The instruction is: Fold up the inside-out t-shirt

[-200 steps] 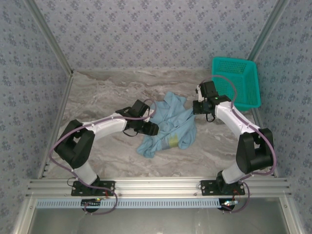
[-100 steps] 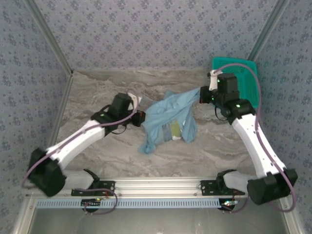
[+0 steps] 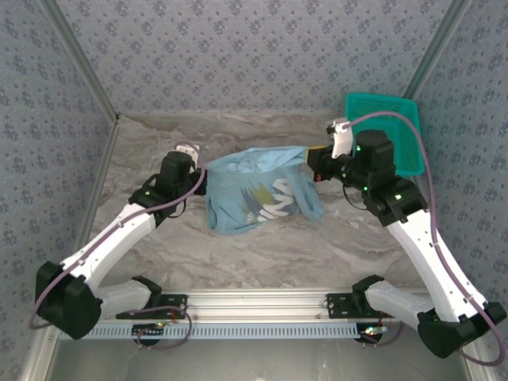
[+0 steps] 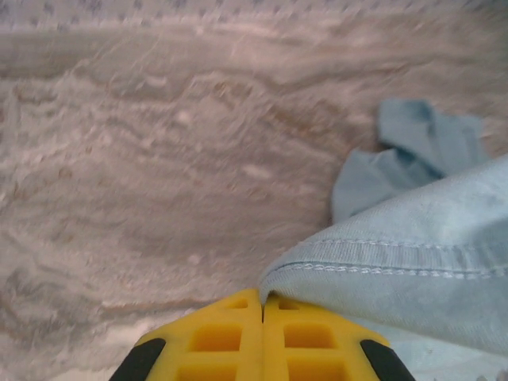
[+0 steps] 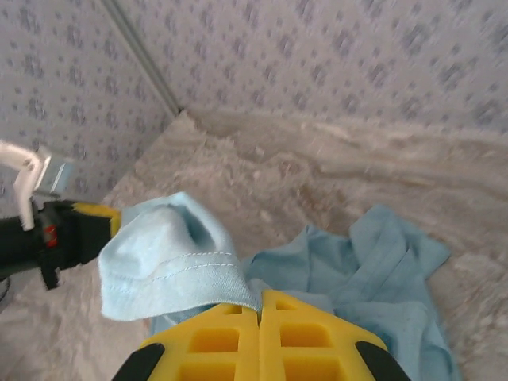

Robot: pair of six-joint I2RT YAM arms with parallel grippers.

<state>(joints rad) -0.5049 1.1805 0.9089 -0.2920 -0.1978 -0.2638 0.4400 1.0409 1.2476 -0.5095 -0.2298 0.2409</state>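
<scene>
Holding the shirt (image 3: 258,190) up by its hem is the step in hand, and doing it well means an even spread. The left gripper (image 4: 263,305) has its yellow pads pressed together on the stitched hem (image 4: 381,262), with a thin edge of cloth nipped at the tips. The right gripper (image 5: 259,300) is likewise clamped on a bunched bit of hem, the rest of the cloth drooping below it. In the top view the shirt hangs between the two over the middle of the table (image 3: 151,143), white lettering on its near face; whether its lower edge touches the marble I cannot tell. The basket (image 3: 393,131) sits in the far right corner, apart from the cloth.

Both grips look shallow, so any pull apart should be gentle and level; a jerk could slip the hem out. Both ends want the same height, so the cloth drapes flat, not twisted. The right side looks more bunched than the left. Laying the shirt down slowly should let those creases smooth out before any fold is made.
</scene>
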